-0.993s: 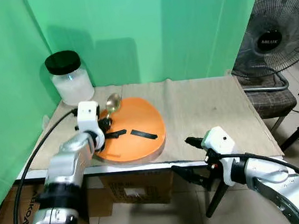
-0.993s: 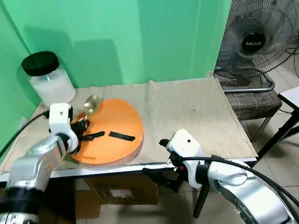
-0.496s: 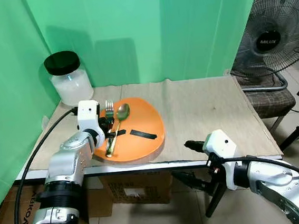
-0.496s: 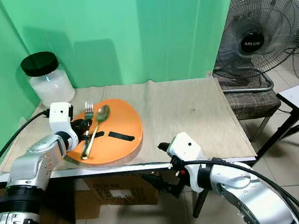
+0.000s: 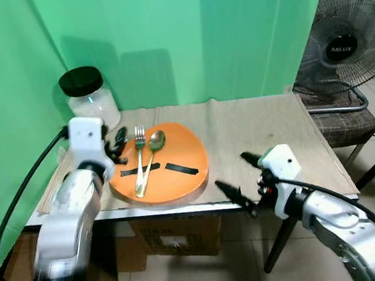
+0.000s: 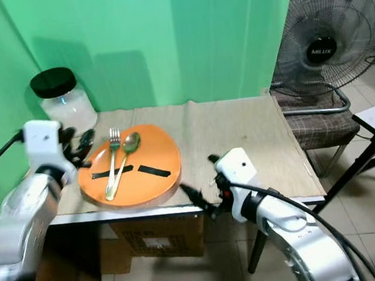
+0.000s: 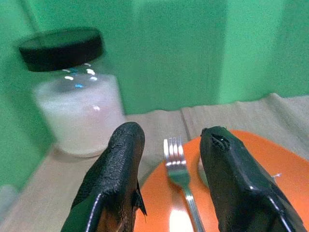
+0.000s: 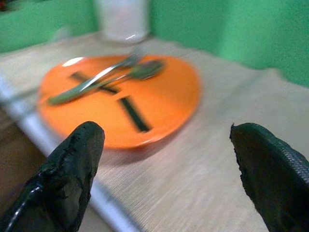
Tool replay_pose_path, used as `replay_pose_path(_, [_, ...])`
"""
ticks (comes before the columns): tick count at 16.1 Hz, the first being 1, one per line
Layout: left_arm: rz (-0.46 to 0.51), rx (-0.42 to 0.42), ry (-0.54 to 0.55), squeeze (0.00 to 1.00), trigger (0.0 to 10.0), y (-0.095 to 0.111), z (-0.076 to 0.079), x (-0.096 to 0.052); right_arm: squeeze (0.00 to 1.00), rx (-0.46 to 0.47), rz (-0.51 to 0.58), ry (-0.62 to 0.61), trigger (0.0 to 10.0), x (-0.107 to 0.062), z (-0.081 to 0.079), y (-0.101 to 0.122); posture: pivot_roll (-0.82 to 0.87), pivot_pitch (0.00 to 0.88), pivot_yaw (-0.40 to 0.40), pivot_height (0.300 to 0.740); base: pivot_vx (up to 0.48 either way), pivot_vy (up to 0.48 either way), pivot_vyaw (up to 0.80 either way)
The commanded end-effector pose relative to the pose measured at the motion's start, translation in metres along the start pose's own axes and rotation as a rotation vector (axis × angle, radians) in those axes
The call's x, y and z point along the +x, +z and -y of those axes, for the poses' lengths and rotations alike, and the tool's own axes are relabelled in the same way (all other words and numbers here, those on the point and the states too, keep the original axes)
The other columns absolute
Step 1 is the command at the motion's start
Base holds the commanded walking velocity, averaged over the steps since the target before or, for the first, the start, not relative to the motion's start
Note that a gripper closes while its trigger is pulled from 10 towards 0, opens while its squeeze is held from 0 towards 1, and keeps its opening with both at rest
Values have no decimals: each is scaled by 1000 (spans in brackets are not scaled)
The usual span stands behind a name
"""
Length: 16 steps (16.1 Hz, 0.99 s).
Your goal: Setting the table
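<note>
Left eye view first: I've got my left gripper (image 5: 116, 142) sitting just off the left rim of the orange plate (image 5: 178, 181), fingers apart and holding nothing. Part of that gripper is tucked behind its own white wrist block, so from the head I only catch the black tips. From the left wrist view the two fingers (image 7: 120, 164) are clearly spread, with the fork head showing between them.

One plate is what I count, on a beige cloth (image 5: 260, 133) that covers the table. On the plate lie one fork (image 5: 139, 160) and one spoon (image 5: 148, 163), side by side, heads toward the green backdrop (image 5: 184, 34), the fork on the left of the spoon. Two black strips are stuck to the plate, and the cutlery handles cross over the left one. Behind the plate's left edge stands one jar (image 5: 90, 98) with a black lid and white contents; what the contents are, I can't tell.

Right of the plate, my right gripper (image 5: 241, 185) hangs at the table's front edge, above the cloth's level. It's smeared in the head views. In the right wrist view, itself soft with blur, its two fingertips (image 8: 72, 164) stand wide apart, empty, with the plate between them.

Far right, one floor fan (image 5: 350, 32) is cut off by the frame edge.
</note>
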<state>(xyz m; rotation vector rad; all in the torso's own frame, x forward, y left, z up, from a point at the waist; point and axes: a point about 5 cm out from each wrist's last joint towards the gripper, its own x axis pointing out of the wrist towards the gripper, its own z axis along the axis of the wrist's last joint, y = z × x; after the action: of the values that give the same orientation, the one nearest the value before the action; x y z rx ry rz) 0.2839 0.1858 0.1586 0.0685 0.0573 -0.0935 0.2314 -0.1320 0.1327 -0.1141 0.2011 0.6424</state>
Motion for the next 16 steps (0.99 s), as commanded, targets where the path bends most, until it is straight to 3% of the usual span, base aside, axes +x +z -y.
replay_pose_path(1, [31, 25, 14, 0, 10000, 7, 4, -6, 0, -2, 14, -59, 10000, 0, 4, 1, -94, 0, 68, 740, 0, 0, 0])
replay_pose_path(2, [29, 63, 26, 0, 10000, 6, 11, -18, 0, 17, 32, -96, 10000, 3, 7, 1, -71, 0, 50, 740, 0, 0, 0])
replay_pose_path(4, [6, 82, 44, 0, 10000, 2, 14, -25, 0, -10, 42, -93, 10000, 7, 6, 3, -57, 0, 36, 740, 0, -187, 0])
replay_pose_path(8, [-14, 120, 58, 0, 10000, 1, 12, -26, 0, -11, 41, -139, 10000, 11, 9, -1, -60, 0, 29, 740, 0, -404, 600])
replay_pose_path(11, [-33, 136, 46, 0, 10000, -3, 12, -23, 0, 0, 24, -229, 10000, 8, 17, -4, -75, 0, 34, 740, 0, -340, 0])
replay_pose_path(14, [-111, 84, 8, 0, 10000, -17, 12, -21, 0, 11, 25, -231, 10000, 1, 15, -5, -107, 0, 49, 740, 0, 0, 0])
replay_pose_path(15, [-113, 62, 5, 357, 10000, -19, 11, -20, 0, 34, 27, -227, 10000, 0, 15, -4, -112, 0, 51, 740, 0, 0, 0])
replay_pose_path(16, [-108, 57, -1, 1000, 10000, -19, 9, -19, 0, 53, 33, -221, 10000, -1, 15, -3, -122, 0, 52, 740, 0, 0, 0])
